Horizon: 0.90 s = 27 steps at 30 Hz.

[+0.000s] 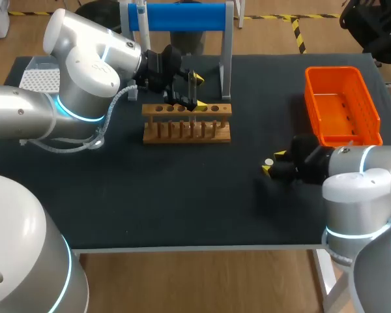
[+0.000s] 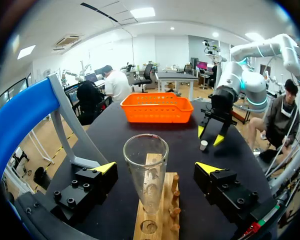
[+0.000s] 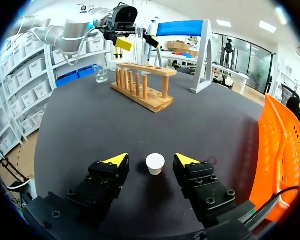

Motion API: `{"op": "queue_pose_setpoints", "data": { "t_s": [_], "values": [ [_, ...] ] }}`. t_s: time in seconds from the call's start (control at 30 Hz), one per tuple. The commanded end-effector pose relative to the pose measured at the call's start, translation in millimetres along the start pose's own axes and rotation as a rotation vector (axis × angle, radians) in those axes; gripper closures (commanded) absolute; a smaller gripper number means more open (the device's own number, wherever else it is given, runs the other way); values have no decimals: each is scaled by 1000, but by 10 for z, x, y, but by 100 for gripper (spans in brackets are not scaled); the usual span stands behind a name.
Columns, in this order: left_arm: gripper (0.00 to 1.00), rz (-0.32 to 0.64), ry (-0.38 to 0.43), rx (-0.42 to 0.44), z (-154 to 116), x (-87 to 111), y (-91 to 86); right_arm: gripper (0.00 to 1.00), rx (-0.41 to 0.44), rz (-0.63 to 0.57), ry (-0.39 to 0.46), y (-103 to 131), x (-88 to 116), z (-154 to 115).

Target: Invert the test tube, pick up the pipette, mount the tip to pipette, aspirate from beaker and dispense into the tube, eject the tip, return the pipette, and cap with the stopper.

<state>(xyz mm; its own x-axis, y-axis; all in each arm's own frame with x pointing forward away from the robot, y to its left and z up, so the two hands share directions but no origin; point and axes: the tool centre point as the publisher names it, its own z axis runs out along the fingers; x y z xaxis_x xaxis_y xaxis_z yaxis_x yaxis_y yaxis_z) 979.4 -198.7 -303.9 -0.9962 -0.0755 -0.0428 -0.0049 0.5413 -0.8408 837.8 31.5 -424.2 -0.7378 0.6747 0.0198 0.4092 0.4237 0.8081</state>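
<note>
A clear test tube [image 2: 145, 170] stands mouth-up in the wooden rack [image 1: 186, 127], at a middle hole. My left gripper [image 1: 197, 91] hovers over that rack, open wide, its fingers on either side of the tube without touching it. A small white stopper [image 3: 155, 163] sits on the black table [image 1: 182, 195] at the right. My right gripper [image 3: 151, 160] is low over the table with the stopper between its fingers. A gap shows on both sides, so it is open. In the head view the stopper [image 1: 268, 162] lies at the right gripper's [image 1: 272, 162] tips.
An orange basket [image 1: 342, 104] stands at the back right. A stand with a blue bar [image 1: 182, 16] rises behind the rack. A white tip box [image 1: 39, 78] sits at the far left, and a glass beaker [image 3: 102, 75] stands beyond the rack.
</note>
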Motion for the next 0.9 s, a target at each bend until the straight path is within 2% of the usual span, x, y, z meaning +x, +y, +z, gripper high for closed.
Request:
{"op": "queue_pose_setpoints", "data": {
  "t_s": [0.03, 0.23, 0.9],
  "values": [
    [0, 0, 5, -2, -11, -6, -1, 44, 3, 1, 1, 10, -8, 31],
    [0, 0, 5, -2, -11, -6, -1, 51, 6, 1, 0, 11, -13, 44],
    [0, 0, 5, -2, -11, -6, -1, 51, 16, 5, 1, -25, -7, 70]
  ]
}}
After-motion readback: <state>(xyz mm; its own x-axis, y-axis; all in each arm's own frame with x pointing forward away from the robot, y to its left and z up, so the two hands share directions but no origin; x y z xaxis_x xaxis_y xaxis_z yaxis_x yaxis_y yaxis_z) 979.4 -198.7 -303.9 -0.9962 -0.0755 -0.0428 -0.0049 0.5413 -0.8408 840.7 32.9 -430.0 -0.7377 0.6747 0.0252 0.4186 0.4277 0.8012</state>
